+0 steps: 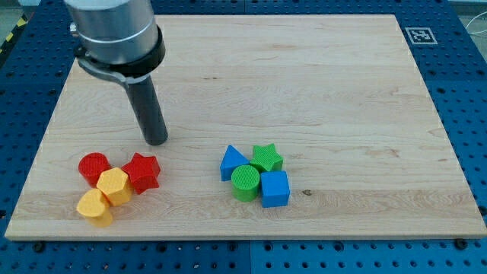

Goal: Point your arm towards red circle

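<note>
No jaws exist on this arm: it ends in a plain dark rod, and my tip (156,141) rests on the wooden board (319,76), holding nothing. The red circle (93,167) lies toward the view's bottom left of the tip, near it but apart. A red star (142,171) sits just below the tip. 2 yellow blocks (113,186) (94,207) crowd against the circle and star. Well apart to the view's right, a blue triangle (232,162), green star (265,157), green circle (245,183) and blue cube (275,189) cluster together.
</note>
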`<control>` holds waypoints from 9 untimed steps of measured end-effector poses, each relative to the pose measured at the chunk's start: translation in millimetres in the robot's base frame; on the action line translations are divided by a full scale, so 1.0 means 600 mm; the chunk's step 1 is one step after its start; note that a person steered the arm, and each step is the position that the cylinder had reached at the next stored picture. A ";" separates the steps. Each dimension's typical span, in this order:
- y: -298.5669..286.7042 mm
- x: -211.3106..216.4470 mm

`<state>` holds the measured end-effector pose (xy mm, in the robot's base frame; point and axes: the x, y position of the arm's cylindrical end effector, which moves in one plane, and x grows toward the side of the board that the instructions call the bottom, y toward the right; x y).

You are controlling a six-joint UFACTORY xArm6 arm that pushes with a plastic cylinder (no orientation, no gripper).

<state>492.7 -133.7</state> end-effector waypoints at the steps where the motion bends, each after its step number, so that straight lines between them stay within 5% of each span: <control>1: -0.022 0.007; 6: -0.105 -0.025; 9: -0.226 0.057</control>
<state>526.8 -269.3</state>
